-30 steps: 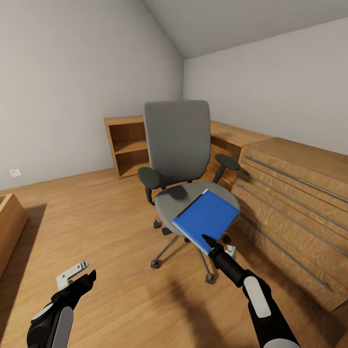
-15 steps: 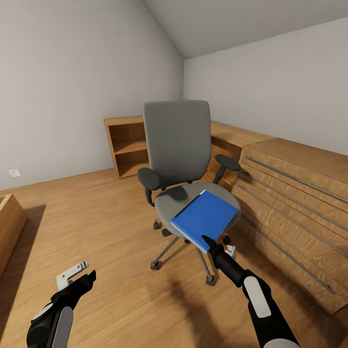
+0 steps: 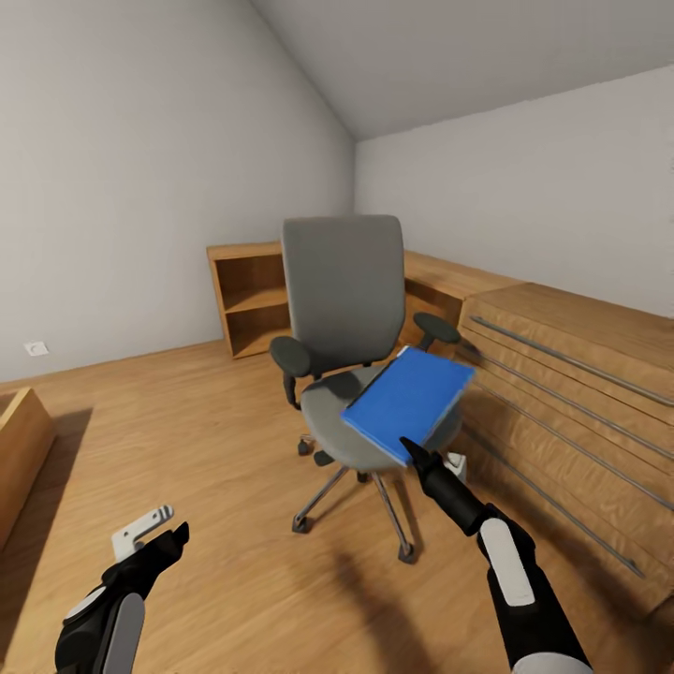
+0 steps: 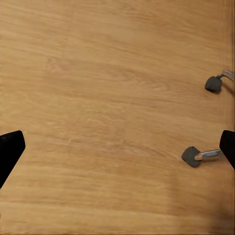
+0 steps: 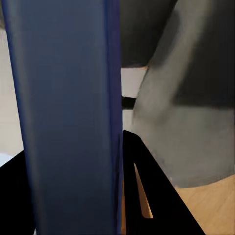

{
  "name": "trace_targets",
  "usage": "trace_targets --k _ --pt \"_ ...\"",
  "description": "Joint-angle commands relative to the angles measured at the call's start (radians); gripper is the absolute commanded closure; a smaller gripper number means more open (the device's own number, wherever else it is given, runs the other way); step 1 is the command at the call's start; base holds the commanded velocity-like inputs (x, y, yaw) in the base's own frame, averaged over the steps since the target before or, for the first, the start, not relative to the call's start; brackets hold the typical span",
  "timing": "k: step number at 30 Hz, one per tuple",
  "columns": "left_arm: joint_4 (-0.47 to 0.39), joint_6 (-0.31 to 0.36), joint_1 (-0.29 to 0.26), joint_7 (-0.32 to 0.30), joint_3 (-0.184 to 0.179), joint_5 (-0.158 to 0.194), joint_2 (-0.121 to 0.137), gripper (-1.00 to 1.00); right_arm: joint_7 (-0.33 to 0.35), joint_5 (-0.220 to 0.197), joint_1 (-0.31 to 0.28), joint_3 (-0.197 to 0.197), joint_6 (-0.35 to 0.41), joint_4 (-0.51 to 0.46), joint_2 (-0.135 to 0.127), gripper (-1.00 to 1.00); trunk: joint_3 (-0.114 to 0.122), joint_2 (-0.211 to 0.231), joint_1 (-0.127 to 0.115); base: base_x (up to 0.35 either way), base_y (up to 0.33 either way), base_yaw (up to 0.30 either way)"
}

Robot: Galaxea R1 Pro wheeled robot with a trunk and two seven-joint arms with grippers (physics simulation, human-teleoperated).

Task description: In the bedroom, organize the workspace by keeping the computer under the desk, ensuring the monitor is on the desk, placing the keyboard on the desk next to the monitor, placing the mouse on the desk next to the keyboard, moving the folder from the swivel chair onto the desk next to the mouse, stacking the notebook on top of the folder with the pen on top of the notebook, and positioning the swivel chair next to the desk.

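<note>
The grey swivel chair (image 3: 344, 281) stands in the middle of the wooden floor, facing me. My right gripper (image 3: 412, 454) is shut on the near corner of the blue folder (image 3: 409, 398), which hangs tilted just above the front right of the seat. Seen from the right wrist, the folder's edge (image 5: 68, 112) sits between the fingers of the right gripper (image 5: 73, 196), with the grey seat (image 5: 196, 127) behind it. My left gripper (image 3: 154, 538) is open low at the left, over bare floor. The left wrist view shows the left gripper (image 4: 117, 149) open near two chair casters (image 4: 191, 156).
A light wooden drawer chest (image 3: 571, 412) runs along the right wall, close to the chair. A wooden shelf unit (image 3: 248, 295) stands behind the chair. A low wooden piece (image 3: 14, 449) sits at the left edge, and there is a wall socket (image 3: 36, 348).
The right gripper has lifted the folder off the seat and tipped its far edge up. The head view has shifted slightly. The left arm has stayed put.
</note>
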Motion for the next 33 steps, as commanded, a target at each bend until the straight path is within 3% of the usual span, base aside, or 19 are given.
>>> trace_targets --k 1,6,11,18,25,33 --pt "-0.001 0.004 -0.001 0.007 0.000 0.011 -0.001 -1.00 0.000 0.000 0.000 -0.003 0.007 -0.010 0.001 1.00 0.003 0.000 -0.001 -0.262 0.000 0.000" --pt "-0.001 0.004 -0.001 0.007 -0.002 0.011 -0.001 -1.00 -0.008 0.003 0.004 -0.001 0.004 -0.121 0.005 1.00 0.021 0.015 -0.010 -0.323 0.000 0.000" --pt "0.002 0.004 -0.001 0.007 -0.002 0.011 0.000 -1.00 -0.012 -0.002 0.005 0.000 0.005 -0.150 0.011 1.00 0.037 0.050 -0.029 -0.316 0.000 0.000" --pt "0.003 0.004 -0.001 0.010 -0.002 0.011 0.000 -1.00 -0.029 -0.004 0.010 0.012 0.031 -0.176 0.009 1.00 0.058 0.099 -0.056 -0.065 0.000 0.000" --pt "0.004 0.004 -0.001 0.008 -0.002 0.011 0.000 -1.00 0.066 -0.016 0.027 0.009 0.112 -0.190 0.002 1.00 0.080 0.148 -0.083 -0.003 0.000 0.000" --pt "0.013 0.009 -0.001 0.005 -0.004 0.012 0.002 -1.00 0.079 -0.018 0.042 0.009 0.118 -0.223 0.004 1.00 0.105 0.204 -0.114 0.000 0.000 0.000"
